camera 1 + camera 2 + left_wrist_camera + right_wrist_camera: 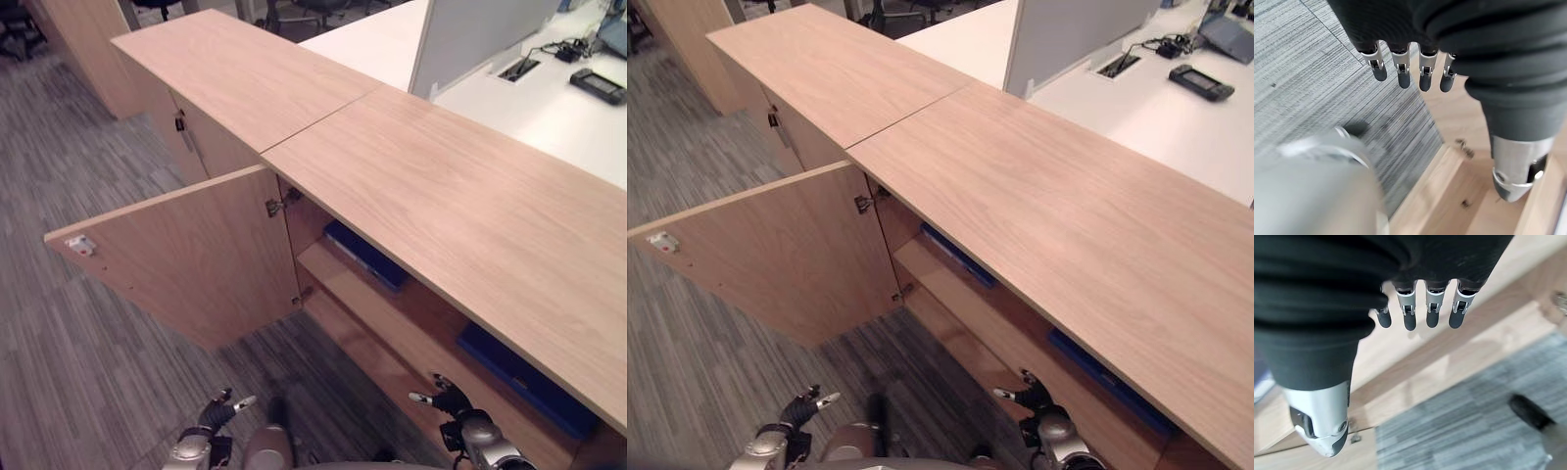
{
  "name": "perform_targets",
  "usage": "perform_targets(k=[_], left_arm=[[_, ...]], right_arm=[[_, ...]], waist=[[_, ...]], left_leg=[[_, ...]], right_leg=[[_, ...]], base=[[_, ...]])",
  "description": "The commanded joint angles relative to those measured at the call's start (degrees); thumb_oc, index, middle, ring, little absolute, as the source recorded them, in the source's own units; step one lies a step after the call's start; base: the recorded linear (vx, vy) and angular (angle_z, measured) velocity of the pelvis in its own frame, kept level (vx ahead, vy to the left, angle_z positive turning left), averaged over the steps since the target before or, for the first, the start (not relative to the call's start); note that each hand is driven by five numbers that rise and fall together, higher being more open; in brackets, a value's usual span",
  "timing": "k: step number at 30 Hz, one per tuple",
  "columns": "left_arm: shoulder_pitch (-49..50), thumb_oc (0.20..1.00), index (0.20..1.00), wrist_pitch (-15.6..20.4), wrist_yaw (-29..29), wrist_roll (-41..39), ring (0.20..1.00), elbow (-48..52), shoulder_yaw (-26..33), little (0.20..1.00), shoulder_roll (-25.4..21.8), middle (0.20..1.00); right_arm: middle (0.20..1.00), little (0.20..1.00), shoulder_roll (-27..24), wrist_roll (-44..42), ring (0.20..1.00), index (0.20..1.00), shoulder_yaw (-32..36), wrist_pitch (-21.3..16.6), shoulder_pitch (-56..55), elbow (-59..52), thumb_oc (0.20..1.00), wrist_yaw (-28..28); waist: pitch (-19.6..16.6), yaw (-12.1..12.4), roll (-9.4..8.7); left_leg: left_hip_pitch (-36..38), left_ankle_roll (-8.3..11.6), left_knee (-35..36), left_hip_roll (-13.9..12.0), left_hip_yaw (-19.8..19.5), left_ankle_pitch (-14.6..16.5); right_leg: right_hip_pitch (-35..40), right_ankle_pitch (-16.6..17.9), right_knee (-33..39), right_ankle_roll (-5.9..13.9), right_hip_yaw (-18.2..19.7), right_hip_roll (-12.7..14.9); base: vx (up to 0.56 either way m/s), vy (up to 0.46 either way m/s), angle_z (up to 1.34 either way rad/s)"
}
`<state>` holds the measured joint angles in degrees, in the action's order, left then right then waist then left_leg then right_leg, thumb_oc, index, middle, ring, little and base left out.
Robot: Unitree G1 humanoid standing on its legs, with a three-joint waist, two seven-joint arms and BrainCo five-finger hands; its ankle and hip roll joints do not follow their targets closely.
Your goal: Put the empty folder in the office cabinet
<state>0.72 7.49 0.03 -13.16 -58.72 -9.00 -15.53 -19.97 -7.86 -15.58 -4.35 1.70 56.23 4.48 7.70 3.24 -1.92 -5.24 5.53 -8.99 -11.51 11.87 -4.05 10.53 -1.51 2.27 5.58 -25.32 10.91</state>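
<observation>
Both hands empty: left hand [211, 419] and right hand [453, 403] hang low, fingers relaxed and loosely spread, holding nothing. Blue folders [364, 253] already lie on the cabinet's upper shelf [392, 315], a second one [519, 377] at 4 o'clock. Cabinet door [186, 259] is swung wide. We judge closing it comes next: left hand sweeps its free edge toward 4 o'clock, fingers clear of the hinge [280, 205].

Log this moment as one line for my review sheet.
cabinet door: open | blue folders: on shelf inside | left hand: open, empty, low | right hand: open, empty, near lower shelf
</observation>
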Motion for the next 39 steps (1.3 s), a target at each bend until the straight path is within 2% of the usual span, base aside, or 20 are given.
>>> perform_targets(k=[1, 2, 4, 5, 10, 12, 13, 14, 15, 16, 18, 19, 20, 21, 22, 26, 31, 39], left_arm=[[-2.72, 1.0, 1.0, 1.84, 0.64, -0.75, 1.0, 0.44, 0.61, 1.0, -2.01, 1.0], [-3.09, 1.0, 1.0, 1.8, 0.71, -0.46, 1.0, 0.4, 0.6, 1.0, -2.25, 1.0], [-3.45, 1.0, 1.0, 1.81, 0.66, -0.32, 1.0, 0.2, 0.45, 1.0, -2.41, 1.0], [-4.21, 1.0, 1.0, 1.77, 0.59, 0.23, 1.0, -0.17, 0.02, 1.0, -2.88, 1.0], [-5.45, 1.0, 1.0, 1.55, 0.73, 1.32, 1.0, -1.16, -0.42, 1.0, -3.83, 1.0], [-5.91, 1.0, 1.0, 1.56, 0.85, 1.6, 1.0, -1.18, -0.35, 1.0, -4.65, 1.0], [-6.03, 1.0, 1.0, 1.53, 0.99, 1.94, 1.0, -1.35, -0.35, 1.0, -5.08, 1.0], [-6.07, 1.0, 1.0, 1.52, 0.99, 1.94, 1.0, -1.35, -0.34, 1.0, -5.09, 1.0], [-6.5, 1.0, 1.0, 1.59, 1.22, 1.89, 1.0, -1.49, -0.54, 1.0, -5.26, 1.0], [-6.77, 1.0, 1.0, 1.56, 1.22, 1.71, 1.0, -1.58, -0.53, 1.0, -5.19, 1.0], [-7.07, 1.0, 1.0, 1.74, 1.19, 1.52, 1.0, -1.57, -0.78, 1.0, -4.86, 1.0], [-7.69, 1.0, 1.0, 1.9, 1.16, 1.39, 1.0, -2.06, -1.34, 1.0, -4.54, 1.0], [-7.99, 1.0, 1.0, 1.97, 1.06, 1.47, 1.0, -2.29, -1.64, 1.0, -4.52, 1.0], [-8.81, 1.0, 1.0, 1.97, 1.38, 1.47, 1.0, -3.05, -2.34, 1.0, -4.51, 1.0], [-8.79, 1.0, 1.0, 1.99, 1.22, 1.79, 1.0, -3.26, -2.45, 1.0, -4.26, 1.0], [-7.82, 1.0, 1.0, 2.4, 1.2, 1.6, 1.0, -4.16, -1.83, 1.0, -3.23, 1.0], [-7.06, 1.0, 1.0, 2.62, 1.48, 1.86, 1.0, -3.29, -2.19, 1.0, -2.34, 1.0], [-6.14, 1.0, 1.0, 3.48, 2.33, 0.18, 1.0, 0.83, -1.36, 1.0, -1.46, 1.0]], right_arm=[[1.0, 1.0, 1.01, -0.5, 1.0, 1.0, 0.25, -1.21, 2.86, -0.3, 1.0, -0.12], [1.0, 1.0, 1.88, -1.0, 1.0, 1.0, 0.38, -1.05, 3.08, 0.44, 1.0, -0.01], [1.0, 1.0, 2.37, -1.3, 1.0, 1.0, 0.57, -0.96, 3.41, 1.16, 1.0, 0.1], [1.0, 1.0, 3.63, -2.01, 1.0, 1.0, 0.78, -0.87, 4.25, 2.21, 1.0, 0.26], [1.0, 1.0, 5.72, -3.16, 1.0, 1.0, 0.58, -0.78, 5.21, 2.69, 1.0, 0.36], [1.0, 1.0, 6.5, -3.4, 1.0, 1.0, 0.33, -0.84, 5.81, 2.56, 1.0, 0.31], [1.0, 1.0, 7.23, -3.66, 1.0, 1.0, 0.11, -0.62, 6.04, 2.17, 1.0, -0.11], [1.0, 1.0, 7.23, -3.66, 1.0, 1.0, 0.13, -0.62, 6.07, 2.18, 1.0, -0.11], [1.0, 1.0, 7.26, -3.6, 1.0, 1.0, 0.02, -0.7, 6.32, 2.27, 1.0, -0.07], [1.0, 1.0, 7.35, -3.61, 1.0, 1.0, 0.04, -0.67, 6.34, 2.04, 1.0, -0.06], [1.0, 1.0, 7.45, -3.86, 1.0, 1.0, 0.16, -0.8, 5.75, 1.67, 1.0, 0.0], [1.0, 1.0, 7.22, -4.42, 1.0, 1.0, 0.15, -1.05, 5.2, 1.67, 1.0, 0.18], [1.0, 1.0, 6.99, -4.67, 1.0, 1.0, 0.15, -1.16, 4.85, 1.78, 1.0, 0.27], [1.0, 1.0, 6.62, -5.47, 1.0, 1.0, 0.05, -1.41, 4.32, 2.54, 1.0, 0.43], [1.0, 1.0, 6.63, -5.53, 1.0, 1.0, 0.18, -1.33, 4.2, 2.96, 1.0, 0.45], [1.0, 1.0, 6.53, -5.84, 1.0, 1.0, 0.73, -1.62, 2.61, 5.53, 1.0, -0.18], [1.0, 1.0, 6.11, -5.52, 1.0, 1.0, 0.9, -1.63, 1.33, 6.69, 1.0, -0.25], [1.0, 1.0, 5.11, -3.94, 1.0, 1.0, 1.13, -1.42, -0.36, 8.18, 1.0, -0.39]], waist=[[-1.86, 0.62, 1.45], [-2.18, 1.28, 1.04], [-2.3, 1.53, 0.71], [-2.71, 2.15, -0.11], [-2.79, 3.37, -1.4], [-2.35, 3.8, -1.72], [-1.29, 3.56, -1.96], [-1.42, 3.58, -1.98], [-0.79, 3.26, -1.65], [-0.52, 3.17, -1.14], [-0.3, 2.2, 0.05], [-0.31, 0.98, 0.65], [-0.66, 0.56, 0.64], [-0.83, -0.37, -0.08], [-0.93, -0.57, -0.33], [-2.52, -0.46, -1.02], [-3.45, -0.35, -1.11], [-4.89, 0.03, -0.1]], left_leg=[[2.3, 2.14, 3.95, 0.1, -1.63, 2.9], [2.85, 1.47, 5.53, 1.45, -2.52, 3.38], [2.82, 1.17, 6.04, 2.08, -2.99, 3.45], [2.42, 0.17, 6.94, 3.57, -3.67, 3.57], [2.23, -1.57, 7.97, 5.85, -4.47, 4.37], [2.5, -2.79, 8.18, 6.74, -4.58, 4.96], [4.09, -3.84, 8.81, 7.79, -4.77, 5.4], [3.84, -3.88, 8.81, 7.79, -4.74, 5.23], [4.0, -4.19, 8.92, 8.04, -4.94, 5.09], [4.21, -4.5, 9.36, 8.11, -5.22, 4.92], [5.26, -4.81, 10.56, 8.16, -6.31, 4.65], [6.55, -4.85, 11.96, 8.82, -8.24, 4.5], [6.43, -4.82, 12.26, 9.25, -8.9, 4.36], [6.92, -4.73, 12.89, 10.48, -10.2, 4.56], [7.17, -4.81, 13.15, 11.08, -11.35, 4.72], [8.2, -4.81, 13.77, 11.58, -12.02, 5.4], [9.03, -4.45, 13.99, 11.39, -13.07, 5.87], [10.1, -3.4, 13.99, 10.86, -14.17, 6.36]], right_leg=[[-5.14, -0.51, -1.67, 1.71, 4.13, -0.8], [-5.05, -0.18, -2.01, 2.16, 3.94, -0.21], [-5.21, -0.07, -2.31, 2.32, 3.89, 0.15], [-5.91, 0.42, -3.07, 2.89, 3.99, 1.1], [-7.15, 0.82, -6.08, 4.19, 4.24, 2.77], [-9.02, 1.1, -11.1, 5.13, 4.95, 4.09], [-11.57, 4.88, -17.02, 6.59, 6.97, 5.76], [-11.76, 5.12, -16.85, 6.57, 6.98, 5.74], [-12.93, 7.72, -19.24, 7.48, 7.78, 5.93], [-14.2, 8.49, -21.49, 7.87, 9.03, 5.7], [-16.39, 7.31, -23.51, 7.62, 11.85, 3.51], [-16.75, 2.41, -21.01, 5.92, 14.16, -0.09], [-16.61, 0.72, -17.91, 5.15, 15.15, -1.78], [-16.17, 0.36, -11.31, 4.13, 17.37, -3.82], [-15.4, 0.59, -9.11, 4.19, 18.62, -4.51], [-13.16, 1.91, -5.34, 3.91, 21.21, -5.0], [-10.28, 2.24, -2.18, 3.73, 20.56, -4.56], [-6.64, 2.68, 2.48, 3.61, 19.08, -4.18]], base=[[0.06, 0.148, 0.55], [0.05, 0.152, 0.52], [0.06, 0.164, 0.3], [0.09, 0.209, 0.46], [0.04, 0.14, 0.18], [0.06, 0.212, 0.11], [0.05, 0.19, 0.06], [0.04, 0.168, 0.0], [0.0, 0.106, 0.02], [0.02, 0.159, 0.02], [0.1, 0.16, 0.28], [0.17, 0.125, 0.52], [0.24, 0.065, 0.65], [0.15, 0.005, 0.72], [0.12, -0.012, 0.68], [0.12, -0.027, 0.63], [0.09, -0.046, 0.03], [0.04, -0.041, 0.12]])
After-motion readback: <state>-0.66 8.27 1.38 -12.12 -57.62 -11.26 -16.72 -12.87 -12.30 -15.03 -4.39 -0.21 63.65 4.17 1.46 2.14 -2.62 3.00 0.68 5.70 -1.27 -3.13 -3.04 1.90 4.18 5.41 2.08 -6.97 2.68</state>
